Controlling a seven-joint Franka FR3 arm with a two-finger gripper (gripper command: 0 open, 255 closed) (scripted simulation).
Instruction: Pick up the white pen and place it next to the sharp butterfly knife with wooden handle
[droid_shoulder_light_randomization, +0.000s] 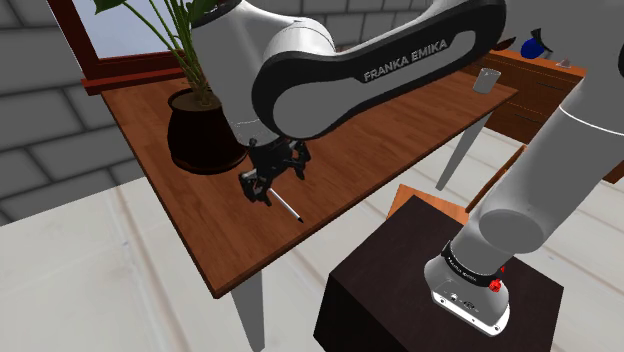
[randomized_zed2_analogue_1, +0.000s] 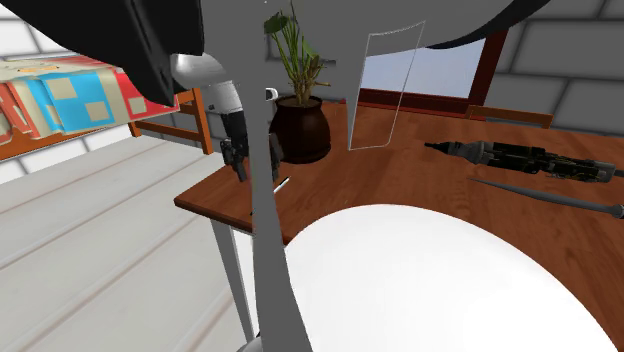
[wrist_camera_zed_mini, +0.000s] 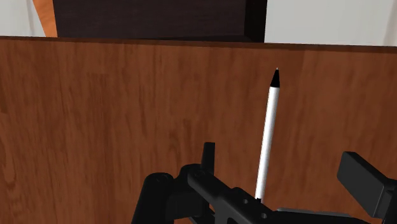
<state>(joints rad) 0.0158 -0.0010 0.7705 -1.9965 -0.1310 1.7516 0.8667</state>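
My black claw (wrist_camera_zed_mini: 278, 162) straddles the slim white black-tipped pen (wrist_camera_zed_mini: 270, 124), wide open and empty. Closing should pinch its barrel.

Loses the rear of the pen (wrist_camera_zed_mini: 268, 137) behind the hand (wrist_camera_zed_mini: 282, 162) in the wrist view; hides most of it behind the arm (randomized_zed2_analogue_1: 262, 205) in the second exterior view.

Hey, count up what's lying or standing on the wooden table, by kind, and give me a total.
Pen: 1
Potted plant: 1
Clear glass: 1
Knife: 1
Dark pointed tool, kind unclear: 1
Total: 5
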